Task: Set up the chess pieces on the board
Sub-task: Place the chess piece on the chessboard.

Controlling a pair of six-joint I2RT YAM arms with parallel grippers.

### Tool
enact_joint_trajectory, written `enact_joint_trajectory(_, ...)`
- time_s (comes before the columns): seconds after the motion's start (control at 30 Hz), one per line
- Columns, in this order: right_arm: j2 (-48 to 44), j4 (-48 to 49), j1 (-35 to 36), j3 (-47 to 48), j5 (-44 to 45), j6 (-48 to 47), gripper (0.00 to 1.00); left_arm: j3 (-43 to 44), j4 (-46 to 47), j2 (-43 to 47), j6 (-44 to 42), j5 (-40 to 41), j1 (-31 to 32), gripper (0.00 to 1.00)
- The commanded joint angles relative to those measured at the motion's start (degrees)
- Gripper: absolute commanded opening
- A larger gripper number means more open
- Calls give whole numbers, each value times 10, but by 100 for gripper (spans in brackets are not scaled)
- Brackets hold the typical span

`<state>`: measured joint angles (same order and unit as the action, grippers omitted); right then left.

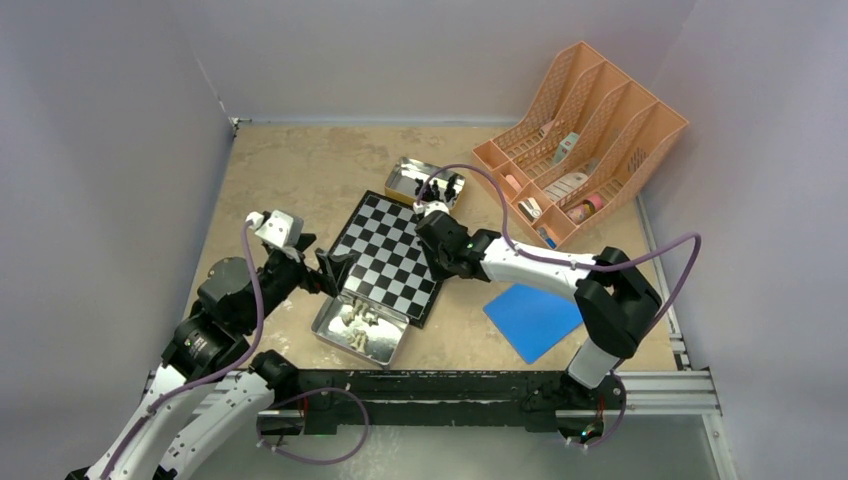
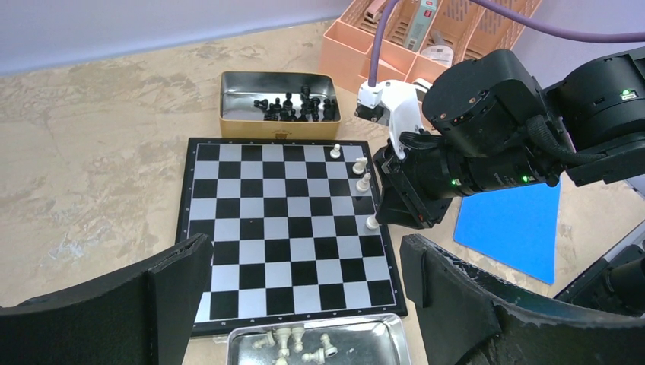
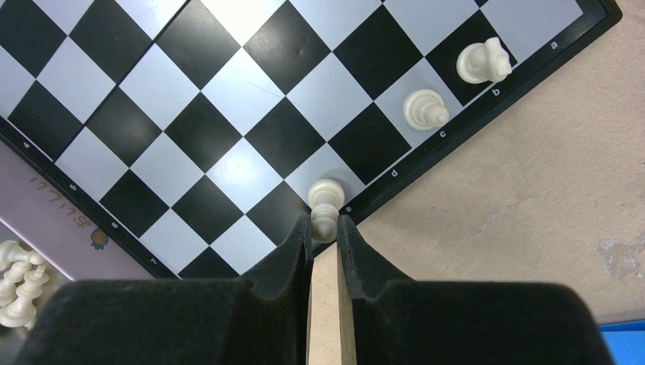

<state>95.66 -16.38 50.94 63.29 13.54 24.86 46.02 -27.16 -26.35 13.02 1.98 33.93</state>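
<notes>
1. Seen from above, the right arm's own wrist covers the fingertips of the right pincer [image 3: 325, 228]. The grip can be read only from the wrist cameras.
2. The near tin [image 2: 373, 338] is cut off by the lower frame edge in the left wrist view. The number of cream-white chess pieces [image 2: 293, 342] in it cannot be told.
3. The black pieces [image 2: 293, 106] in the far tin [image 2: 278, 128] bunch together and are too small to identify singly.
4. In the left wrist view, the right arm's body hides part of the board's lettered edge.
5. The board [image 1: 385, 258] lies flat at the middle of the table [image 1: 290, 170], between the two tins and askew to the table's edges.
6. The right pincer is clamped on the head of the held piece [image 3: 325, 194]. This piece stands upright on the light square marked e, in the row along the lettered edge that faces the right arm.
7. The left pincer [image 2: 304, 245] hovers at the board's left corner as seen from above. Its fingers are wide apart and grip nothing, and it is well apart from the held piece.
8. The held piece is cream-white, with a round base, a narrow neck and a rounded head. Its rank is hard to make out.
9. Two more pieces [image 3: 426, 109], also cream-white, stand upright in the same row on squares c and b. One square lies between the held piece and the nearer of them.
</notes>
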Motion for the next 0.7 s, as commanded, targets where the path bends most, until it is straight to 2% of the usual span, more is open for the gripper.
enact_joint_trajectory(0.0, 3, 7, -1, 30, -4, 0, 16, -1, 7, 1, 12, 9, 3, 95)
enact_joint_trajectory(0.5, 35, -8, -2, 46, 0, -2, 24, 0, 11, -14, 5, 1, 3, 95)
enact_joint_trajectory(0.67, 37, -12, -1, 46, -2, -1, 22, -1, 9, -15, 2, -2, 3, 95)
